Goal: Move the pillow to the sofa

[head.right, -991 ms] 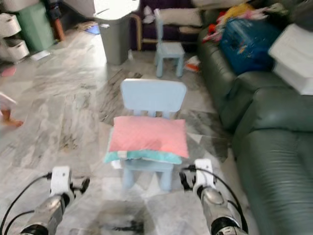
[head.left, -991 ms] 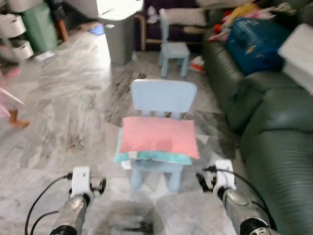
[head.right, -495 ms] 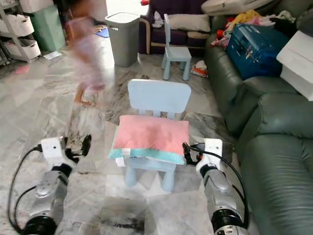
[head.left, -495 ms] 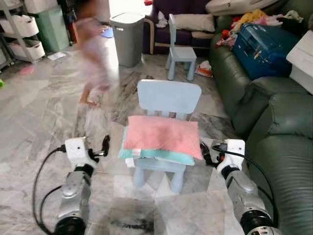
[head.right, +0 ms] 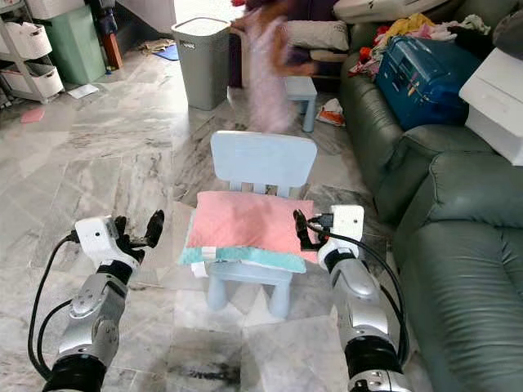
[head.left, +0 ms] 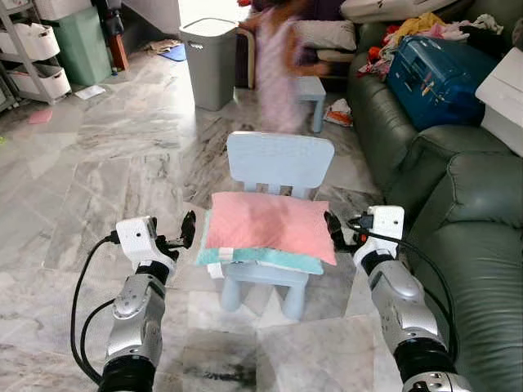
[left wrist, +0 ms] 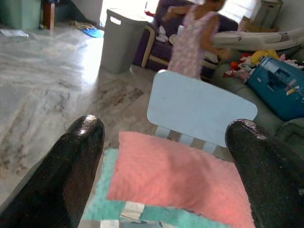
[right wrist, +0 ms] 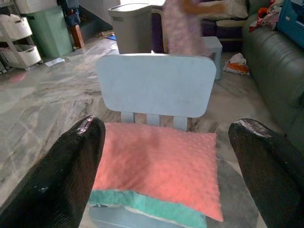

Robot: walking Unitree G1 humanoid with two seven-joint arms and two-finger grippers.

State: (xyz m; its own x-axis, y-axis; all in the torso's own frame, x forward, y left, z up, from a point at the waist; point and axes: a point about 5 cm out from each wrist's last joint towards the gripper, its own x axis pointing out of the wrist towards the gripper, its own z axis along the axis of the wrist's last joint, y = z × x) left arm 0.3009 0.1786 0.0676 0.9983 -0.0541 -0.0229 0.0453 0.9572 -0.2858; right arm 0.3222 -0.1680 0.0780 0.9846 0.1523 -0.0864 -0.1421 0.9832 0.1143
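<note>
While the pink pillow [head.left: 270, 226] lies flat on the seat of a small pale-blue chair [head.left: 279, 162], over a teal cushion [head.left: 245, 257], the left gripper [head.left: 185, 232] hovers just beside its left edge and the right gripper [head.left: 333, 231] sits at its right edge, close enough that contact cannot be judged. Both grippers have their fingers spread wide and hold nothing. A dark green sofa [head.left: 466, 245] stands to the robot's right, and a blurred person [head.left: 278, 65] passes behind the chair near a grey bin [head.left: 210, 61].
</note>
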